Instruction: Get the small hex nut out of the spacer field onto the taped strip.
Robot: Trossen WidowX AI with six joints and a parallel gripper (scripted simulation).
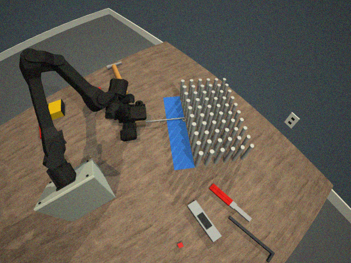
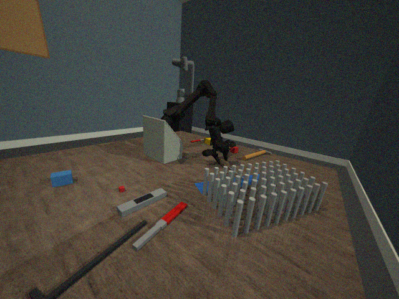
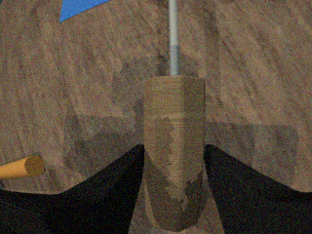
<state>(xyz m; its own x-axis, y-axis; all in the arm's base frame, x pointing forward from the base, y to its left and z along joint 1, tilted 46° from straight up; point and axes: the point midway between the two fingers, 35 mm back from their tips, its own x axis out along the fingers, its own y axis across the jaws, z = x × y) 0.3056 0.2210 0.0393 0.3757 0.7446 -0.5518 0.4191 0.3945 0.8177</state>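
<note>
Top: claw (image 1: 143, 117) clamped on the hook tool (image 1: 165, 120); the rod runs ahead across the strip (image 1: 177, 132), its tip at the front spacers (image 1: 215, 119). Nut not discernible, possibly at the tip. Exterior: claw low, behind the field. Wrist: handle (image 3: 175, 150) between the fingers. Risk: a sideways swing could tip a front spacer or lose the nut.

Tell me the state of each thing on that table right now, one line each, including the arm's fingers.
Gripper: fingers shut on the hook tool.
Hook tool: held level, its rod crossing the blue strip, hooked tip at the front row of spacers.
Spacers: all standing upright.
Blue taped strip: flat, in front of the spacers.
Hex nut: cannot tell where it is.
Hammer: lying flat behind the arm.
Black L-shaped bar: lying flat, outside the field.
</note>
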